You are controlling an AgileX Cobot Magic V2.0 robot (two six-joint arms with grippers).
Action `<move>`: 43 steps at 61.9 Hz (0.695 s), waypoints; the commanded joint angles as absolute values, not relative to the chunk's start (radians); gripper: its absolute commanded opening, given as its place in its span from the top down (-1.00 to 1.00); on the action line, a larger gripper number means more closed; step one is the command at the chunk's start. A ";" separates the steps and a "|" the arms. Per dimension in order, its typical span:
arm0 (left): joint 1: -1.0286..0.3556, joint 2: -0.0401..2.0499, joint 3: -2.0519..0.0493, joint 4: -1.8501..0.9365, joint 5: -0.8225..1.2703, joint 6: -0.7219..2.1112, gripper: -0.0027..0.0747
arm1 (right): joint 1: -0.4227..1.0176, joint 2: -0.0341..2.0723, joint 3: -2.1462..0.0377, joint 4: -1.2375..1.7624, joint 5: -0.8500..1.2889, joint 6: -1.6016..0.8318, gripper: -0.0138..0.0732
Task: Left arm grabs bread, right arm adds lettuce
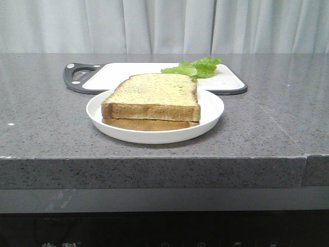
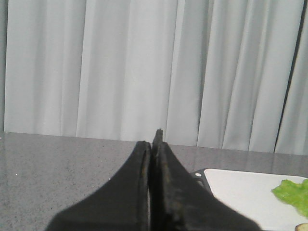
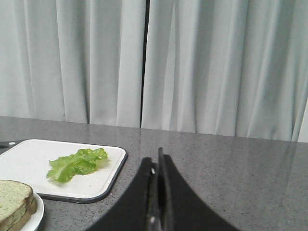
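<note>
Nearest the front camera, the white plate (image 1: 97,116) sits on the grey tabletop (image 1: 41,118), carrying the bread (image 1: 154,92) stacked on a thinner slice (image 1: 146,124). At one o'clock behind it, the lettuce (image 1: 198,68) lies on the cutting board (image 1: 123,72), its long axis running left to right. My left pincer (image 2: 153,144) and right pincer (image 3: 156,166) are both pressed together, holding nothing, neither showing from the front. My left pincer sees only the board and lettuce edge toward four o'clock. From my right pincer, the lettuce lies toward nine o'clock, well apart.
</note>
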State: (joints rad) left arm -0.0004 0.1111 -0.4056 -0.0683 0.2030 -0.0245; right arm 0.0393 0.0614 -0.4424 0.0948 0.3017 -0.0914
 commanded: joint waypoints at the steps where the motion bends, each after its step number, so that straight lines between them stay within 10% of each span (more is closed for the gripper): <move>1: -0.007 0.204 -0.559 -0.076 0.233 -0.018 0.98 | 0.034 0.167 -0.567 0.086 0.333 -0.091 0.81; 43: -0.007 0.623 -0.726 -0.078 0.450 -0.018 0.98 | 0.034 0.539 -0.679 0.088 0.502 -0.091 0.80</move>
State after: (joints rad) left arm -0.0004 0.5950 -0.6948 -0.0683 0.5167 -0.0166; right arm 0.0393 0.5109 -0.6459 0.0948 0.5609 -0.0914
